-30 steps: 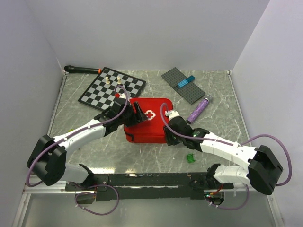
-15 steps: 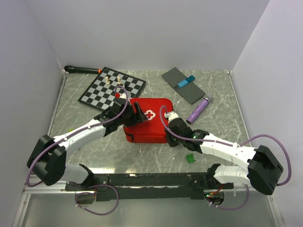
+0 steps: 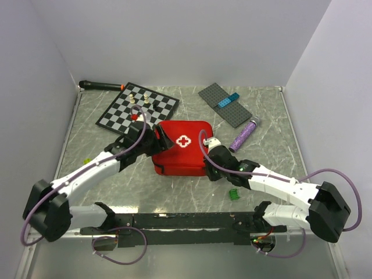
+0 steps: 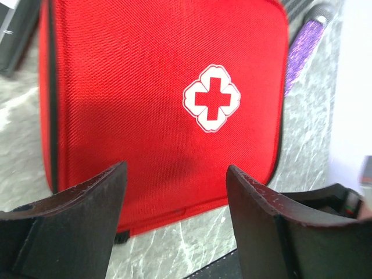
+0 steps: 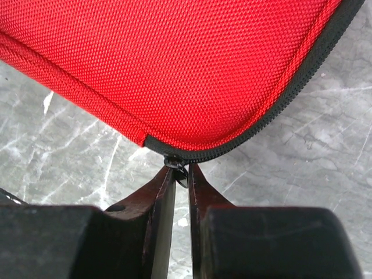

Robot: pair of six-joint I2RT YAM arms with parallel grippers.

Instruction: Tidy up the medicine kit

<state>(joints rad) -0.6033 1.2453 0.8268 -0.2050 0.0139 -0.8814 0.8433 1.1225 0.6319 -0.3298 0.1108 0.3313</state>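
Observation:
The red medicine kit (image 3: pixel 183 148) lies closed in the middle of the table, its white cross facing up. In the left wrist view the kit (image 4: pixel 145 87) fills the frame. My left gripper (image 3: pixel 154 142) is open and empty at the kit's left edge, its jaws wide apart in its own view (image 4: pixel 175 171). My right gripper (image 3: pixel 210 168) is at the kit's front right corner. In the right wrist view the gripper (image 5: pixel 181 170) is shut on the black zipper pull (image 5: pixel 177 164) at the corner of the kit (image 5: pixel 174 64).
A chessboard (image 3: pixel 138 107) with a few pieces lies at the back left, a black tool (image 3: pixel 102 85) behind it. A grey baseplate (image 3: pixel 225 104) with a blue brick (image 3: pixel 228 100) lies at the back right. A purple tube (image 3: pixel 244 133) lies right of the kit, a small green piece (image 3: pixel 233 195) near the front.
My left gripper has drawn back slightly to the left, still at the kit's left edge. My right gripper has stayed at the front right corner.

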